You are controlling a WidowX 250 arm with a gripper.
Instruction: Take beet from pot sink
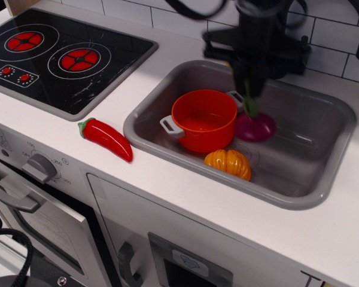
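While the gripper (pixel 246 81) clamps the green stalks of the beet (pixel 255 126), the magenta bulb hangs inside the sink (pixel 323 140), just right of the pot (pixel 204 120) and outside it (the pot looks empty). A pumpkin (pixel 228 163) lies in front of the pot; a chili (pixel 106 139) rests on the counter (pixel 239 221) beside the stovetop (pixel 60 57)
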